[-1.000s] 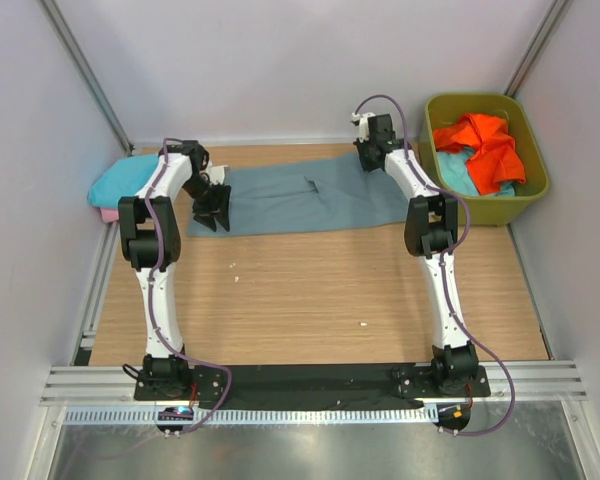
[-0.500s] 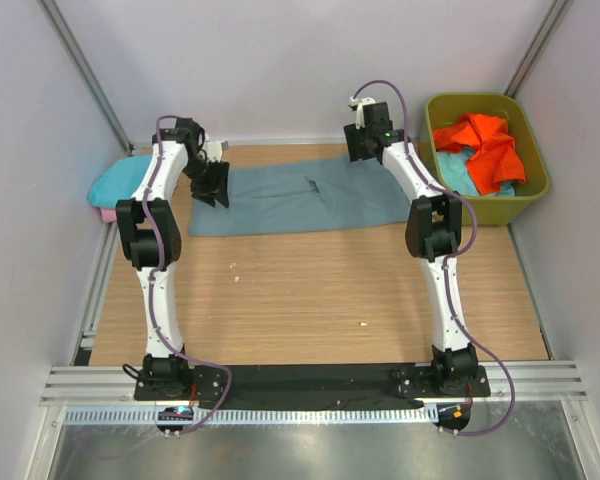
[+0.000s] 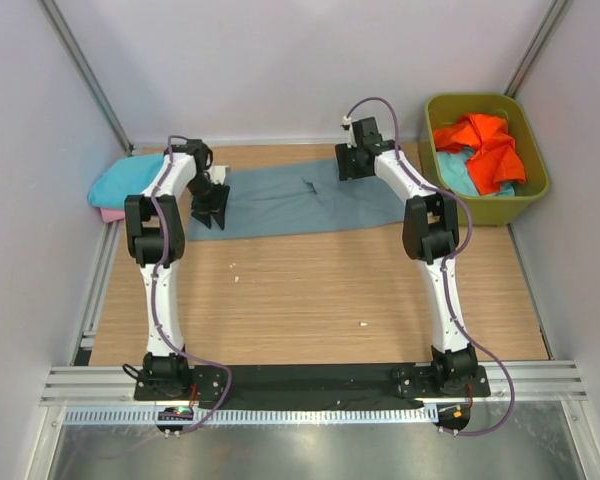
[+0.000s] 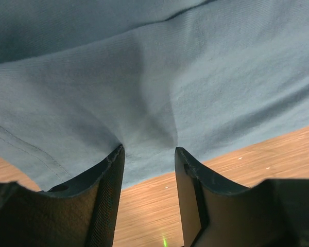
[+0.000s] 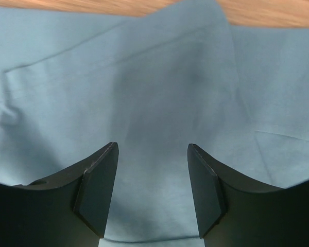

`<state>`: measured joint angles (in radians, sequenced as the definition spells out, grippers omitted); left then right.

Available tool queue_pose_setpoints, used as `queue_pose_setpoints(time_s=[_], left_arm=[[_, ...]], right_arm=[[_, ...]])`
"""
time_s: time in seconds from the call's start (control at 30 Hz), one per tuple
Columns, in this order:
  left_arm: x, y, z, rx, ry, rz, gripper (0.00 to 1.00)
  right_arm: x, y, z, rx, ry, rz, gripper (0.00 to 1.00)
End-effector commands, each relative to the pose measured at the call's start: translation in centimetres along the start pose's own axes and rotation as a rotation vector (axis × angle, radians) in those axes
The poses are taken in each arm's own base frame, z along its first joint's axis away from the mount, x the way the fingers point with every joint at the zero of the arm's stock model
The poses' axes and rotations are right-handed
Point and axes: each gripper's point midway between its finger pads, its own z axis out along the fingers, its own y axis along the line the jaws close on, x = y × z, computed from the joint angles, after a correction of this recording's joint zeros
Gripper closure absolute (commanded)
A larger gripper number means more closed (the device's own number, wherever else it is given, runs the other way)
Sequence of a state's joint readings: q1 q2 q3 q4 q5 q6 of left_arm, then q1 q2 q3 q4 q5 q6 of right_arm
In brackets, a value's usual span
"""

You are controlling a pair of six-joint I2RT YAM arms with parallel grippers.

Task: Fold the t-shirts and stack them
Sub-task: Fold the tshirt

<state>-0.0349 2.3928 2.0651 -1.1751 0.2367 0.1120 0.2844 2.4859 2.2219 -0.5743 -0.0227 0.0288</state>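
A large grey-blue t-shirt (image 3: pixel 300 198) lies as a long folded band across the back of the table. My left gripper (image 3: pixel 212 207) is at its left end. In the left wrist view the left gripper (image 4: pixel 148 154) is open, its tips resting at the shirt's (image 4: pixel 159 77) near hem with bare wood between the fingers (image 4: pixel 109 185). My right gripper (image 3: pixel 348 163) hovers over the shirt's far edge. The right wrist view shows the right gripper (image 5: pixel 152 149) open above flat cloth (image 5: pixel 154 82), holding nothing. A turquoise shirt (image 3: pixel 128 178) lies on a pink one (image 3: pixel 106 213) at far left.
An olive-green tub (image 3: pixel 536 188) stands at the back right, holding an orange shirt (image 3: pixel 485 145) over a light blue one (image 3: pixel 458 176). Walls close in the left, back and right. The wooden table (image 3: pixel 310 290) stretches toward the arm bases.
The right gripper has opened, let go of the grey-blue shirt and shifted left along its far edge. The left gripper went back, then came forward to the near hem.
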Motion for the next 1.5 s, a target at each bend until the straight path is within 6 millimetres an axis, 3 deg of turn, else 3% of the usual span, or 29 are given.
queue_pose_setpoints(time_s=[0.0, 0.1, 0.17, 0.2, 0.27, 0.3, 0.33, 0.4, 0.47, 0.5, 0.57, 0.7, 0.73, 0.8, 0.87, 0.93, 1.0, 1.07, 1.1, 1.3, 1.47], left_arm=[[2.3, 2.5, 0.8, -0.124, 0.07, 0.009, 0.54], [3.3, 2.7, 0.0, -0.159, 0.057, 0.019, 0.54], [5.8, 2.1, 0.4, -0.155, 0.109, 0.032, 0.55], [6.2, 1.6, -0.8, -0.166, 0.095, 0.054, 0.55], [9.1, 0.5, -0.3, -0.168, 0.159, 0.112, 0.55], [9.6, 0.1, -1.4, -0.188, 0.148, 0.137, 0.55], [11.7, -0.6, -0.9, -0.183, 0.204, 0.179, 0.55], [13.3, -1.6, -1.3, -0.185, 0.233, 0.218, 0.55], [15.0, -2.0, -1.7, -0.223, 0.256, 0.261, 0.55], [15.2, -2.3, -2.2, -0.23, 0.241, 0.271, 0.55], [15.1, -3.5, -3.0, -0.21, 0.21, 0.287, 0.56], [11.8, -5.2, -8.2, -0.239, 0.008, 0.344, 0.52], [11.2, -5.1, -9.7, -0.282, -0.027, 0.372, 0.48], [10.2, -4.8, -11.4, -0.337, -0.052, 0.451, 0.44], [10.0, -3.7, -12.2, -0.401, -0.047, 0.486, 0.3], [10.5, -2.8, -11.4, -0.423, -0.024, 0.584, 0.23], [11.8, -1.8, -10.1, -0.437, 0.004, 0.667, 0.22], [11.4, -1.4, -9.5, -0.457, -0.042, 0.719, 0.24], [12.6, -0.8, -8.2, -0.45, -0.008, 0.76, 0.23], [11.9, 0.9, -5.2, -0.445, -0.035, 0.824, 0.3], [11.1, 2.0, -4.2, -0.412, -0.016, 0.785, 0.35]], right_arm=[[0.4, 0.4, 0.5, -0.021, 0.008, 0.037, 0.38], [2.0, 0.4, 1.9, -0.019, 0.045, 0.032, 0.38], [2.6, 0.5, 2.7, -0.016, 0.056, 0.027, 0.38], [2.8, 0.8, 3.0, -0.018, 0.059, 0.022, 0.38], [2.6, 1.5, 3.6, -0.025, 0.051, 0.006, 0.38], [2.5, 2.4, 3.7, -0.035, 0.044, -0.009, 0.38], [1.6, 2.9, 3.7, -0.042, 0.02, -0.023, 0.37], [1.6, 3.7, 4.3, -0.054, 0.013, -0.031, 0.37], [0.2, 5.0, 4.4, -0.069, -0.031, -0.031, 0.37], [0.2, 5.4, 4.8, -0.071, -0.037, -0.031, 0.37], [-1.9, 5.9, 4.3, -0.054, -0.099, -0.034, 0.37], [-6.0, 6.0, 1.0, -0.013, -0.2, -0.078, 0.36], [-7.4, 5.9, -0.8, -0.004, -0.23, -0.082, 0.36], [-8.3, 5.4, -2.5, 0.024, -0.246, -0.085, 0.36], [-9.1, 5.2, -4.9, 0.033, -0.262, -0.112, 0.35], [-9.4, 4.7, -6.8, 0.055, -0.267, -0.118, 0.35], [-9.6, 4.5, -7.9, 0.064, -0.27, -0.121, 0.35], [-9.8, 4.3, -9.2, 0.067, -0.275, -0.119, 0.34], [-9.4, 4.2, -9.2, 0.071, -0.265, -0.121, 0.34], [-9.4, 3.8, -10.9, 0.089, -0.27, -0.14, 0.34], [-8.5, 3.7, -10.9, 0.094, -0.249, -0.157, 0.34]])
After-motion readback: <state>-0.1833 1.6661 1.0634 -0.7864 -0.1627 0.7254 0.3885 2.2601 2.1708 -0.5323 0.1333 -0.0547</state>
